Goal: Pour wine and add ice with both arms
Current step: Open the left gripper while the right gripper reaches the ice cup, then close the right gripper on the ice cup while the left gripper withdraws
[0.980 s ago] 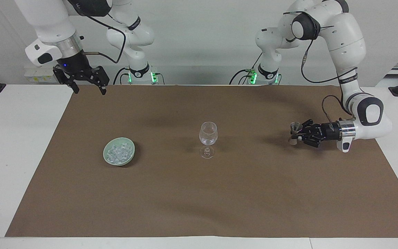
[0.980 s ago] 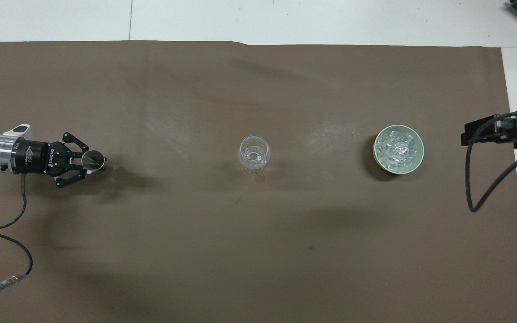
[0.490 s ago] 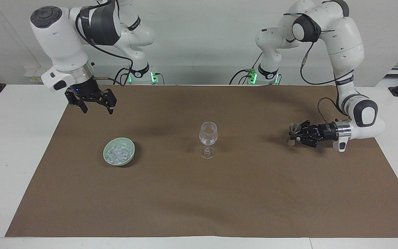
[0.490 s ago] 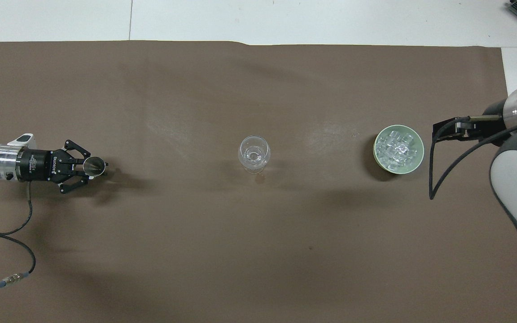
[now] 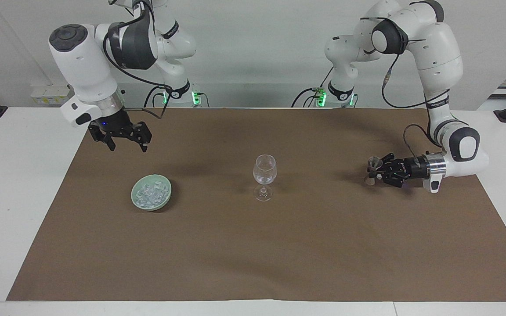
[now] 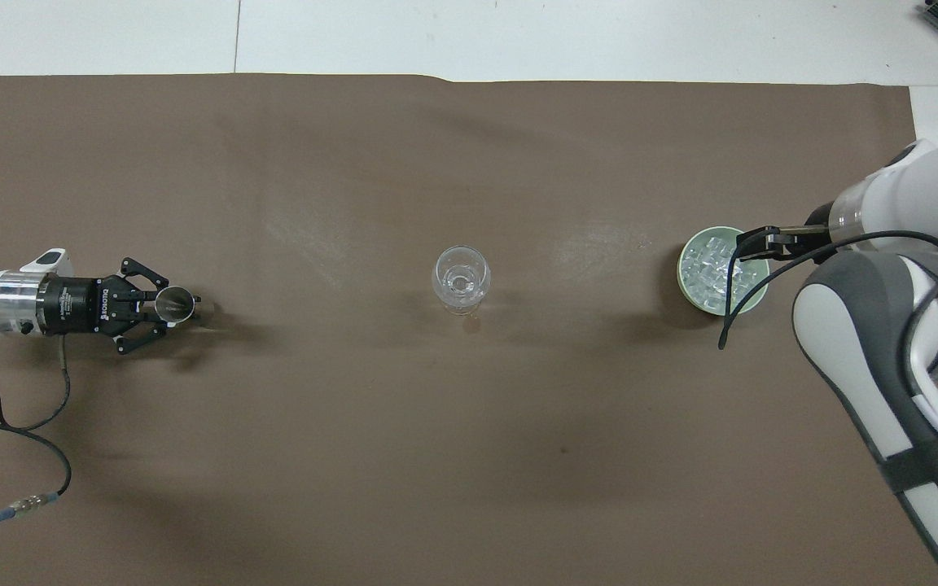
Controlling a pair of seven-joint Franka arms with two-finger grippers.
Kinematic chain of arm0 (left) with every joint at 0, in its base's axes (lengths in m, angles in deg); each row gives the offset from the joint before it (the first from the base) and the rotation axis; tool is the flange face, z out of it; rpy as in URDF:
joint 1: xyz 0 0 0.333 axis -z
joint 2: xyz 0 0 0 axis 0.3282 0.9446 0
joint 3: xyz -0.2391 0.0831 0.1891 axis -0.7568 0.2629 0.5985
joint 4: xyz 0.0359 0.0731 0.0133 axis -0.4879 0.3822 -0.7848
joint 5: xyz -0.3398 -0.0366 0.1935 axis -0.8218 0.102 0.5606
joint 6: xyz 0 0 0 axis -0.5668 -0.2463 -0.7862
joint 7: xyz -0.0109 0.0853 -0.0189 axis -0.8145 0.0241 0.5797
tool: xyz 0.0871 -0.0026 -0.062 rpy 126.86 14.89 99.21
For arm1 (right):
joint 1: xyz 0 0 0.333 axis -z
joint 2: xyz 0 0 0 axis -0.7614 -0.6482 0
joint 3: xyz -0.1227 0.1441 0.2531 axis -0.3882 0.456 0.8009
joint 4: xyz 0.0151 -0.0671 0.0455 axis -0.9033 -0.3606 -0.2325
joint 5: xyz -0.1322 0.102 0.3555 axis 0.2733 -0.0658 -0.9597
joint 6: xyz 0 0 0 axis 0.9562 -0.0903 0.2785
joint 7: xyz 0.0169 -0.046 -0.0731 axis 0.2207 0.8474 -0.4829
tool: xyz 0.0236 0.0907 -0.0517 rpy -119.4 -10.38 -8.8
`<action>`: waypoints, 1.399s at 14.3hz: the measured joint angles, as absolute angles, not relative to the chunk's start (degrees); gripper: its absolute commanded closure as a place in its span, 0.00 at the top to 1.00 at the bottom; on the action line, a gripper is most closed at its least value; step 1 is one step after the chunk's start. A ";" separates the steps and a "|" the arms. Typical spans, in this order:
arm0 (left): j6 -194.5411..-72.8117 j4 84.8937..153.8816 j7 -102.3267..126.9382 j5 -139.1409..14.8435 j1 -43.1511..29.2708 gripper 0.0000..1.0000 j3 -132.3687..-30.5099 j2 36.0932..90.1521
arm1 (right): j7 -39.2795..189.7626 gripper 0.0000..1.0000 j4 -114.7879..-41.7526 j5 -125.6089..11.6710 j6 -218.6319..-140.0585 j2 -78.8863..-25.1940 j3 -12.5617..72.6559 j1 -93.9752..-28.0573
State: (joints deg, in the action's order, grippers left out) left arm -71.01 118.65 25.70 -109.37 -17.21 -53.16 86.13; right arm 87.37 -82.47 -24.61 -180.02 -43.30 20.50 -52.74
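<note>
We see the ice (image 5: 149, 193) as a heap of small clear cubes filling a shallow pale green bowl (image 5: 165, 196) that sits flat on the brown mat, toward the right arm's end of the table. Our wine glass (image 5: 264, 176) stands upright at the middle of the mat, well apart from the bowl, clear, stemmed and apparently empty.

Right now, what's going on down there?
Left end effector shut on metal cup. Right end effector open, above bowl of ice. Nothing blocking.
</note>
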 measured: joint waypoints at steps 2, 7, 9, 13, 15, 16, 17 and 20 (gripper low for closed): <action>-71.03 118.79 24.97 -109.45 -17.21 0.04 -53.17 86.31 | 87.37 1.00 -83.43 -24.58 -182.65 -44.79 20.55 -52.74; -71.92 119.27 23.72 -109.62 -17.18 0.21 -53.25 86.39 | 87.38 0.96 -85.82 -22.76 -186.97 -47.52 20.69 -52.78; -72.15 119.39 23.36 -109.63 -17.18 0.23 -53.27 86.49 | 87.39 0.92 -86.50 -22.48 -188.53 -48.33 20.71 -52.78; -72.22 119.43 22.90 -109.64 -17.17 0.23 -53.28 86.55 | 87.43 0.88 -87.61 -20.60 -193.10 -50.64 20.73 -52.78; -72.26 119.44 22.69 -109.64 -17.17 0.23 -53.28 86.61 | 87.44 0.86 -87.66 -20.46 -194.78 -51.87 20.73 -52.78; -72.29 119.44 22.66 -109.64 -17.17 0.23 -53.28 86.64 | 87.44 0.86 -87.66 -20.44 -194.99 -52.15 20.74 -52.79; -72.32 119.44 22.63 -109.64 -17.17 0.26 -53.28 86.68 | 87.44 0.86 -87.65 -20.42 -194.99 -52.22 20.77 -52.86; -72.47 119.44 22.55 -109.68 -17.17 0.44 -53.28 86.75 | 87.45 0.76 -87.65 -20.42 -194.99 -52.21 21.10 -53.00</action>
State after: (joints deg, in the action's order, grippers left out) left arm -72.47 119.44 22.55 -109.68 -17.17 -53.28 86.75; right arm 87.45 -87.65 -20.42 -194.99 -52.21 21.10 -53.00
